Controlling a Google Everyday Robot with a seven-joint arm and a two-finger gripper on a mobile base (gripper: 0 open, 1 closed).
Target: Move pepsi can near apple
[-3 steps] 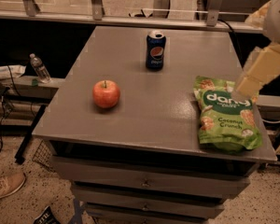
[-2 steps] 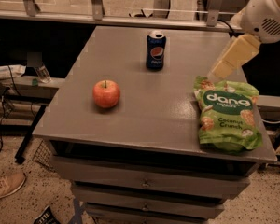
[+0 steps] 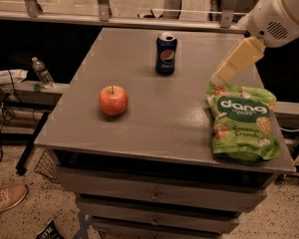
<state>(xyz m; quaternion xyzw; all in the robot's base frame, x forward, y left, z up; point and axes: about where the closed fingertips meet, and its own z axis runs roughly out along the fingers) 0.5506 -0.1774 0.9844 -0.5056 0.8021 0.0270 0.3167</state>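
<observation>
Trouble could start with the green snack bag (image 3: 243, 125): my gripper (image 3: 223, 72) hangs just above its top edge, well apart from the pepsi can (image 3: 166, 53), and a low sweep across could drag the bag along. A nudge high on the can could topple it and set it rolling. Whether my gripper is released or clenched, I cannot tell. The can stands upright near the table's (image 3: 154, 128) far edge, long axis vertical, logo facing the camera; the apple (image 3: 113, 99) sits nearer the front.
</observation>
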